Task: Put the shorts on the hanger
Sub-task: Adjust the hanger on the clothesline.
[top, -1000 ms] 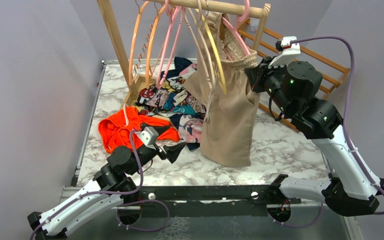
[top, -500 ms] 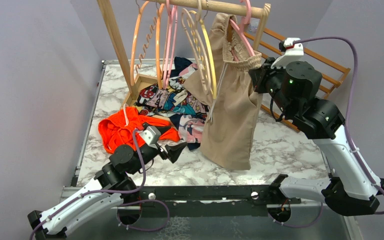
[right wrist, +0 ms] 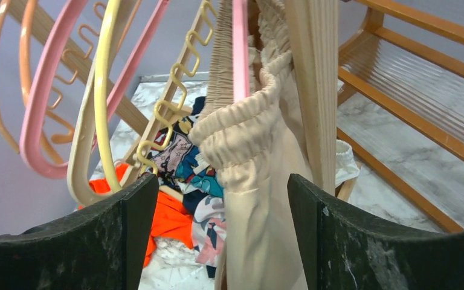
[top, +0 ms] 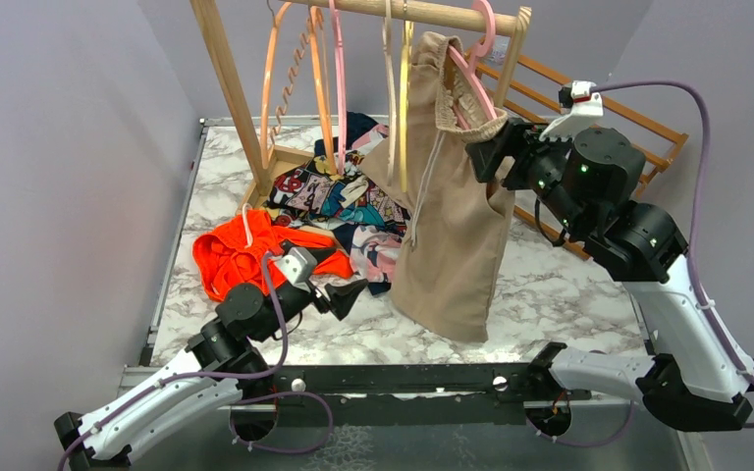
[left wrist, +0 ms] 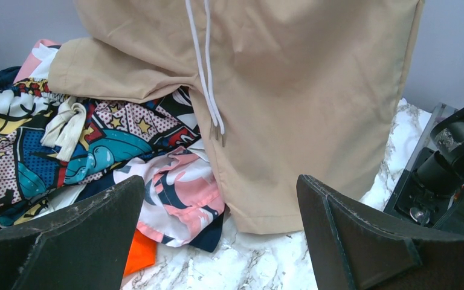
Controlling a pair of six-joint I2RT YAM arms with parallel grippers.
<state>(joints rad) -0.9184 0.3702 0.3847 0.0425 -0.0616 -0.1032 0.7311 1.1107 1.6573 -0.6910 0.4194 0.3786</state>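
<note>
The left arm stays low, and the left end effector is spread wide. The right arm reaches high, and the right end effector is spread wide too.

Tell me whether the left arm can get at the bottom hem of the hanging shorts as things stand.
Probably yes. The open left gripper faces the shorts, whose hem hangs straight ahead with part of the printed clothing pile right up against it, between the fingers.

Shorts on hanger on rail, garment pile left on table
</note>
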